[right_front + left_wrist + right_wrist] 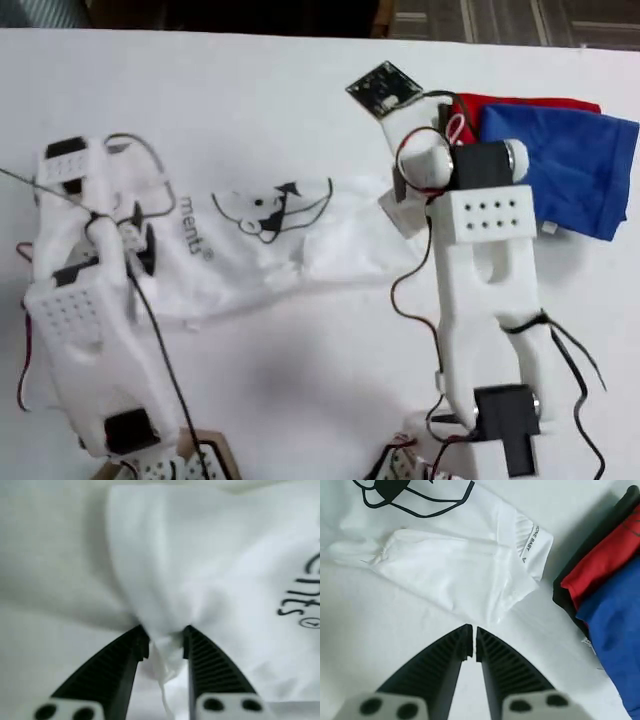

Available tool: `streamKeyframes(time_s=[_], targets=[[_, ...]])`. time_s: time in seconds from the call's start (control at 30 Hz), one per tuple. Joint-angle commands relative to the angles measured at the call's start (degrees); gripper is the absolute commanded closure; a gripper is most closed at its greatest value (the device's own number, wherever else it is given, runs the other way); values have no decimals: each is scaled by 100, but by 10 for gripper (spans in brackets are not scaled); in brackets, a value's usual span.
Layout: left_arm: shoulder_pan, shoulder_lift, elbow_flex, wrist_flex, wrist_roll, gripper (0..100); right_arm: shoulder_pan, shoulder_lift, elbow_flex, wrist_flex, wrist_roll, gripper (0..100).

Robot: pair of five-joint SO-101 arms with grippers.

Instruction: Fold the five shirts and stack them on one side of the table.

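Note:
A white shirt (270, 245) with a black cartoon print lies crumpled across the middle of the table. My left gripper (165, 642) is at its left end, its black fingers pinched on a bunched fold of the white shirt (200, 570). My right gripper (472, 642) hovers shut just off the sleeve edge of the white shirt (465, 575), with nothing between its fingers. At the back right sits a stack of folded shirts with a blue one (575, 165) on top, a red one (520, 103) below, and a black one (580, 582) under that.
The white table (300, 400) has bare surface in front of the shirt and along the far edge. A small black circuit board (383, 88) on the right arm sits above the shirt's right end. Both arm bases stand at the near edge.

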Motion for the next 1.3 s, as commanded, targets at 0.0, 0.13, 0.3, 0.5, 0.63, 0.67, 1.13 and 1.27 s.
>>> streamKeyframes(time_s=[0.0,0.13,0.3,0.5,0.63,0.67,1.13,1.27], targets=[[88,475,-365,237,-26,974,48,-435,-193,92,35,979],[-70,580,-690,457,-211,974,57,-523,-193,224,35,979],[-774,571,-1174,633,-378,974,57,-673,-193,259,0,979],[-1749,563,-1631,659,-800,975,295,-1121,176,268,-9,979],[-2145,554,-1648,668,-1037,975,813,-1402,1073,-22,-9,979],[-2189,545,-1631,668,-1073,975,963,-1490,1398,-180,-9,979],[-281,-3191,866,677,-1108,975,1912,-3767,6822,-3301,35,979],[510,-4141,1367,668,-835,975,2334,-4242,8018,-4171,44,979]])
